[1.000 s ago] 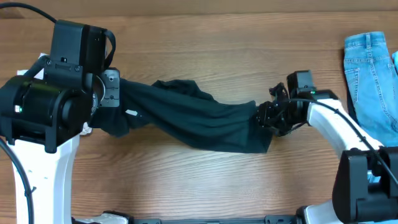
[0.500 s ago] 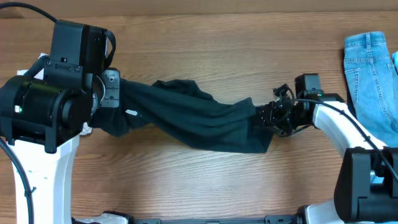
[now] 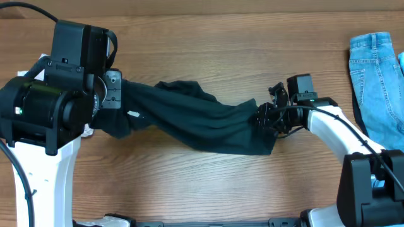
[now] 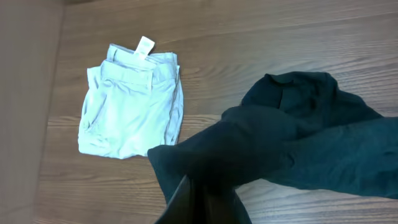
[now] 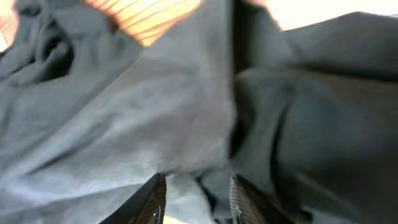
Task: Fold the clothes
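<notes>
The dark navy-black T-shirt lies bunched in a long band across the table, with no lettering showing. My left gripper is shut on its left end and holds that end raised; in the left wrist view the closed fingers pinch the shirt. My right gripper is at the shirt's right end. In the right wrist view its fingers stand apart with shirt cloth between and above them.
Light blue jeans lie at the far right edge. Folded pale blue shorts with a white tag lie left of the shirt, under my left arm. A small white label shows on the shirt.
My right gripper drew back to the right, then moved left onto the shirt's right end. The shirt and left arm have not moved.
</notes>
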Controlling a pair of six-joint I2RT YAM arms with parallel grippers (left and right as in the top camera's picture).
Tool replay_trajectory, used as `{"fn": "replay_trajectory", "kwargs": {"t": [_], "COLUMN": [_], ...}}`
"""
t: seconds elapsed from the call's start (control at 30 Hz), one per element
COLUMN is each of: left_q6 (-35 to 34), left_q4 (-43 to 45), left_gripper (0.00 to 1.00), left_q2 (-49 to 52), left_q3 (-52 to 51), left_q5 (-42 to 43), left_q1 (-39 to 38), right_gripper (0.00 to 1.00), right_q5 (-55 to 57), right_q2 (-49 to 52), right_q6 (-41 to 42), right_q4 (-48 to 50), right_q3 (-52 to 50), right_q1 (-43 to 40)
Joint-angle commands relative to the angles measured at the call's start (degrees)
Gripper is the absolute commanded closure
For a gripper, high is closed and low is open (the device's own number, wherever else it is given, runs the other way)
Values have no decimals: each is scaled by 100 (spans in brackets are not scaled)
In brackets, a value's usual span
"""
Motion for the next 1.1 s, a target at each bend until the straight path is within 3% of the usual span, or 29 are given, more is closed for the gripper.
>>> {"fn": "replay_trajectory", "kwargs": {"t": [0.0, 0.27, 0.47, 0.63, 0.8, 0.97, 1.07], "left_q6": [83, 83, 85, 85, 85, 85, 87], "left_q4": [44, 24, 9, 4, 7, 2, 4], "left_gripper": [96, 96, 96, 96, 96, 96, 96], "left_q2": [-4, -4, -4, -4, -4, -4, -4], "left_q3": [127, 127, 127, 127, 127, 127, 127], "left_q5": [70, 70, 107, 107, 107, 107, 105], "left_q1": [57, 57, 57, 57, 57, 57, 57], "right_gripper": [62, 63, 63, 59, 60, 69, 81], "right_q5": [367, -28, 17, 739, 476, -315, -490], "right_q2": [-79, -35, -35, -33, 111, 229, 42], "right_q6": [562, 610, 608, 608, 610, 603, 601], "right_q4": [369, 1008, 984, 841, 984, 1338, 1318], "right_q3": [-186, -186, -186, -186, -186, -184, -175], "right_q1": [4, 28, 76, 76, 144, 258, 249]}}
